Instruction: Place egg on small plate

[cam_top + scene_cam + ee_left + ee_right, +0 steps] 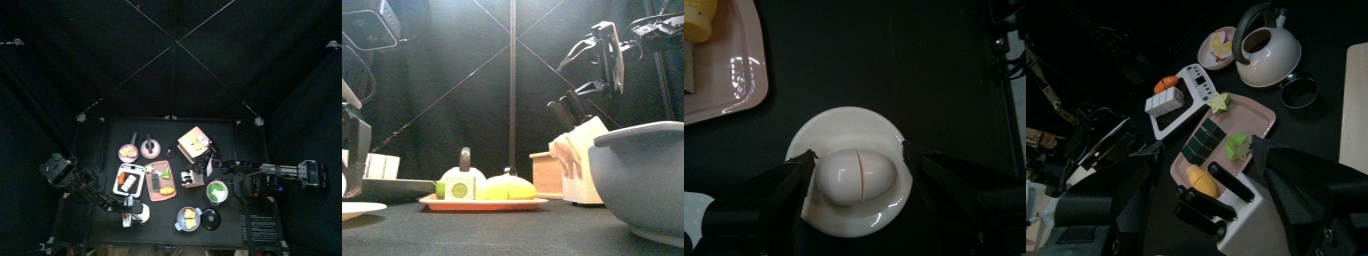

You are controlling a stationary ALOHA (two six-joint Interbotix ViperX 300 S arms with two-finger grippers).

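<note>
A cream-white egg [855,178] sits between the two black jaws of my left gripper [858,168], which is open around it. Directly beneath lies the small plate [844,128], a plain round cream-white disc; the egg covers its near part, and I cannot tell whether the two touch. From above, the left gripper [131,208] hangs over the table's front left. The front view catches the small plate's rim [358,211] at the far left. My right gripper [1200,235] hovers open and empty over the table's right side, away from the egg.
A pink tray [160,180] with food lies beside the small plate, a white tray [130,183] next to it. A green dish [218,190], a blue-grey bowl with yellow contents [197,217], a knife block [195,142] and a teapot [1269,52] crowd the table.
</note>
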